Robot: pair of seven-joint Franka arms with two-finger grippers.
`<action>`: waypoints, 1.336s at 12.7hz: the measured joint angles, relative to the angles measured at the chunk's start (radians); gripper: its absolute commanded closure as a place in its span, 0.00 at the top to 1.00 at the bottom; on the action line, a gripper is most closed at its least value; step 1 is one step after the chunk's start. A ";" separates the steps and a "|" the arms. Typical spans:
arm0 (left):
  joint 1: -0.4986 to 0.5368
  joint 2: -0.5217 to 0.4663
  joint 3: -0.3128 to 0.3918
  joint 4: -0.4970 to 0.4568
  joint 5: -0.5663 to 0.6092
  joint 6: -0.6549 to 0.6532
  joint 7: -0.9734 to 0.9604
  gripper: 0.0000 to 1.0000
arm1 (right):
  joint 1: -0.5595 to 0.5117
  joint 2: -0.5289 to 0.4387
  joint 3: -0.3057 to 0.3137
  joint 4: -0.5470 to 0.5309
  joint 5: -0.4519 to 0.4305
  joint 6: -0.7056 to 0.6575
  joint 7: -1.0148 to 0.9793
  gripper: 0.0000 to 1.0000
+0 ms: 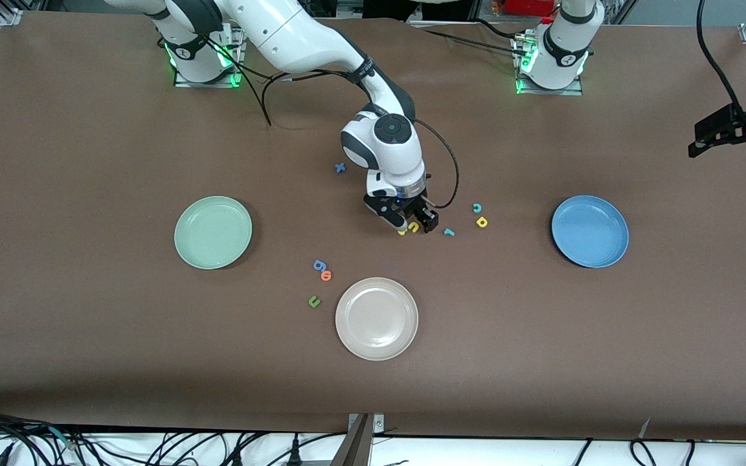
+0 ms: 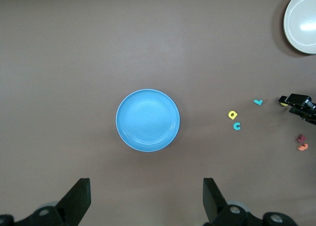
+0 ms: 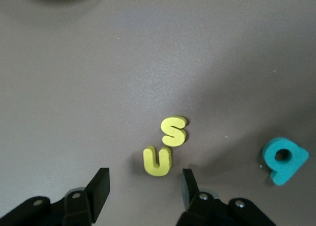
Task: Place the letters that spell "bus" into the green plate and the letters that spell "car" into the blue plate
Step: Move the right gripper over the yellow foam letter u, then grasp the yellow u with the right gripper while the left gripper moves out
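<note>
**A:** Where is the right hand (image 3: pixel 144 179)?

**B:** Down at the tabletop between the two coloured plates. Its fingers (image 3: pixel 101 186) are released and stand apart, with the yellow "u" (image 3: pixel 158 160) just ahead of the gap. Neither finger touches it.

**A:** And the other "bus" letters?

**B:** The yellow "s" (image 3: pixel 174 131) lies touching the "u". The teal "b" (image 3: pixel 284 160) lies near them, flat on the tabletop. The green plate (image 1: pixel 213 232) sits well apart, toward the right arm's end, with nothing in it.

**A:** And the "car" letters?

**B:** The teal "r" (image 1: pixel 449 232), teal "c" (image 1: pixel 476 208) and yellow "a" (image 1: pixel 482 222) lie in a loose group between the right hand and the blue plate (image 1: pixel 590 231). No letters are in that plate.

**A:** And the left hand (image 2: pixel 145 184)?

**B:** It is moving high up near the blue plate, released, with its fingers wide apart.

**A:** What else is there?

**B:** A beige plate (image 1: pixel 376 318) lies nearer the front camera. Beside it lie a blue "g" (image 1: pixel 319 265), an orange "o" (image 1: pixel 326 276) and a green "u" (image 1: pixel 314 301).
</note>
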 measured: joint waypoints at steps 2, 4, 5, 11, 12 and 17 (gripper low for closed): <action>0.000 0.024 0.000 -0.002 0.000 0.000 0.000 1.00 | 0.004 0.007 0.000 0.001 -0.016 -0.002 -0.002 0.65; 0.000 0.042 -0.001 -0.010 0.000 -0.001 0.000 1.00 | 0.006 0.008 -0.001 0.001 -0.045 -0.005 -0.003 0.64; 0.000 0.054 -0.001 -0.020 0.000 -0.001 0.000 1.00 | 0.007 0.011 -0.001 0.001 -0.060 -0.008 -0.004 0.57; -0.002 0.176 -0.005 -0.064 0.000 0.067 0.000 1.00 | 0.010 0.012 -0.003 0.001 -0.095 -0.022 -0.008 0.49; -0.004 0.190 -0.006 -0.096 0.000 0.115 0.000 1.00 | 0.010 0.012 -0.004 0.001 -0.095 -0.023 -0.012 0.49; -0.068 0.245 -0.018 -0.261 0.000 0.327 -0.168 1.00 | 0.010 0.013 -0.010 0.002 -0.095 -0.033 -0.023 0.43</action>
